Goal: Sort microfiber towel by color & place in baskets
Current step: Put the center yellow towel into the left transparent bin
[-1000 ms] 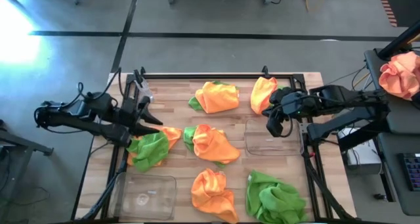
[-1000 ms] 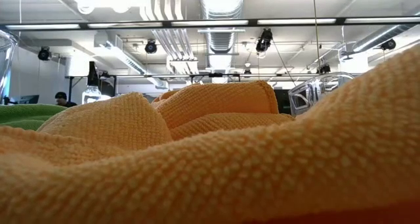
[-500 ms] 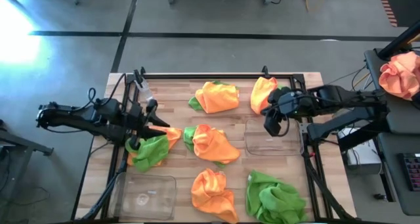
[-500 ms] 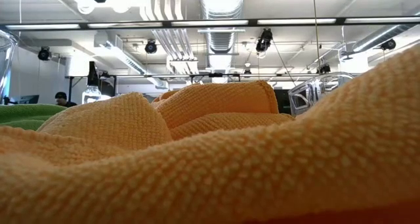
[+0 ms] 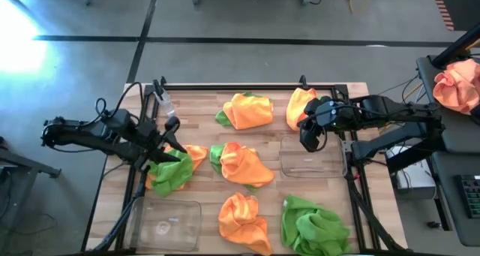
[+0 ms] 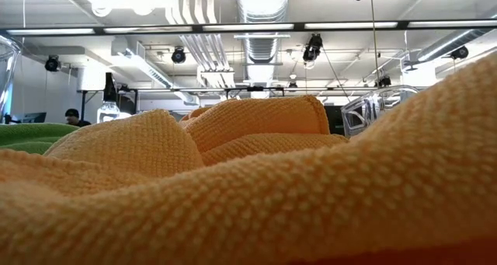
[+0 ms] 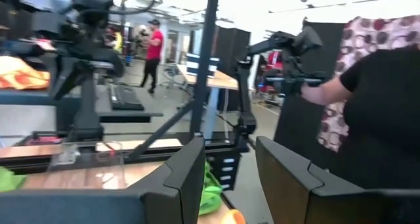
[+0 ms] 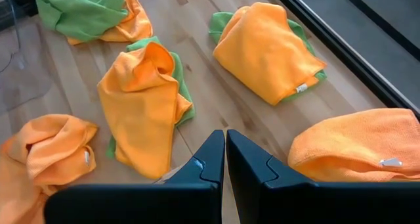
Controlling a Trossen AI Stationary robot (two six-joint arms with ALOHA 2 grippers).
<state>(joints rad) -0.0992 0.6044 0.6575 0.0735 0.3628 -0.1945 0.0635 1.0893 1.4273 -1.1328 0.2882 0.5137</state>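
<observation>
Overhead: orange and green towels (image 5: 241, 164) lie scattered on the wooden table (image 5: 199, 121); two clear baskets sit empty, one (image 5: 166, 218) front left, one (image 5: 309, 157) at right. Left gripper (image 5: 171, 145), fingers parted and holding nothing, hovers by a green-orange heap (image 5: 171, 170). Right gripper (image 5: 309, 140), clenched empty, hangs beside the right basket. Orange towels fill the lower half of the low view, hiding the table.

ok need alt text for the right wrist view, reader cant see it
Looking past the right gripper, its two dark fingers shut together and empty, onto a wooden table strewn with crumpled microfiber towels. Five orange towels are in view, two lying over green ones, and a green towel sits at the far end.
</observation>
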